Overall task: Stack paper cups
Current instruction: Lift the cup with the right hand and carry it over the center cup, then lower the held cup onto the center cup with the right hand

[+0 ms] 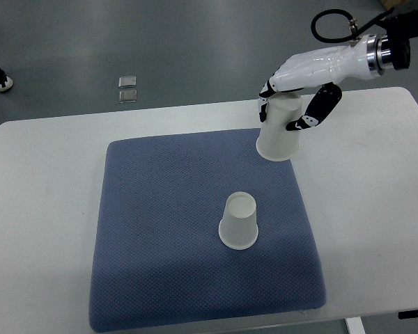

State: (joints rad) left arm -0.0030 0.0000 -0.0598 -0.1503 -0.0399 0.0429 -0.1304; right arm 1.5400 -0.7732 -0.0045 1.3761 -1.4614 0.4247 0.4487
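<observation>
Top view: one inverted paper cup [238, 221] is seen mid-way on the blue mat [160, 229]; a second paper cup [279, 132], at the mat's far right corner, is gripped by the right hand [301, 97]. Both are judged light, thin-walled and easily crushed, best held gently around the side wall.

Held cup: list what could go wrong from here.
1. The right hand grips the held cup near its closed end with few fingers; thin paper may crush or slip.
2. That cup looks tilted, so its mouth may catch the rim of the second cup instead of sliding over it.
3. The second cup stands loose, upside down on the soft blue mat; an off-centre push would likely tip or shift it.
</observation>
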